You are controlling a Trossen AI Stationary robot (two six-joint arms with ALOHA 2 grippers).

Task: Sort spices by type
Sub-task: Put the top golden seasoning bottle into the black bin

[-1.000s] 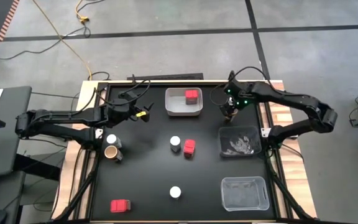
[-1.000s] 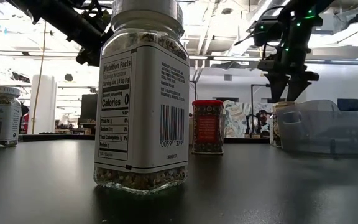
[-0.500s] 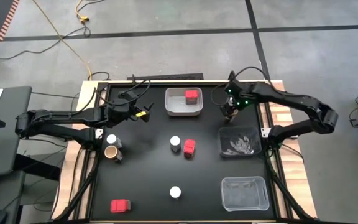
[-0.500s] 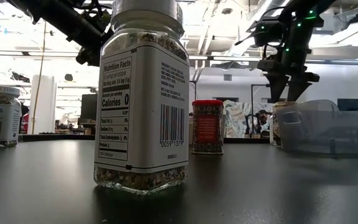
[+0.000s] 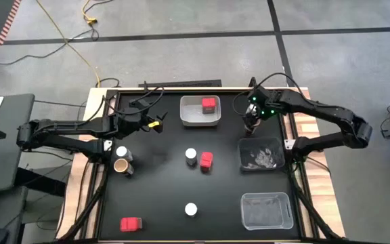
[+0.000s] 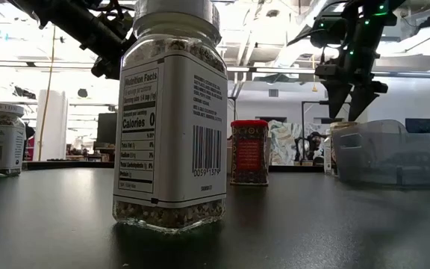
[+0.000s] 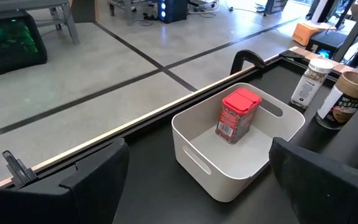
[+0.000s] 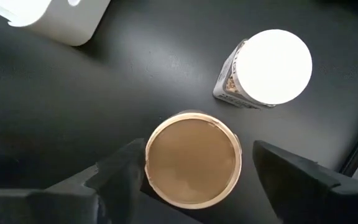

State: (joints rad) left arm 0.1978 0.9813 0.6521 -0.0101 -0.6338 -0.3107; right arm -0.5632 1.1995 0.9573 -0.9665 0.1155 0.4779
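Note:
My right gripper (image 8: 197,180) hangs open at the table's far right, pointing down. Its fingers stand either side of a brown-lidded jar (image 8: 192,158) just below it. That jar stands on the table next to a white-lidded jar (image 8: 273,67). A red box (image 5: 209,104) sits in the white bin (image 5: 189,119). On the table stand two white-lidded jars (image 5: 191,156) (image 5: 191,209), two red boxes (image 5: 206,160) (image 5: 131,224), and a white-lidded jar (image 5: 121,153) beside a brown jar (image 5: 121,166). My left gripper (image 5: 156,124) waits open, left of the bin.
Two clear plastic bins (image 5: 261,154) (image 5: 265,210) stand along the right side. In the low view a white-lidded jar (image 6: 172,119) stands close to the camera and blocks much of the table. Bare black tabletop lies at the far left.
My right gripper has risen a little, straight up from the brown-lidded jar, which stays standing on the table beside the white-lidded jar.

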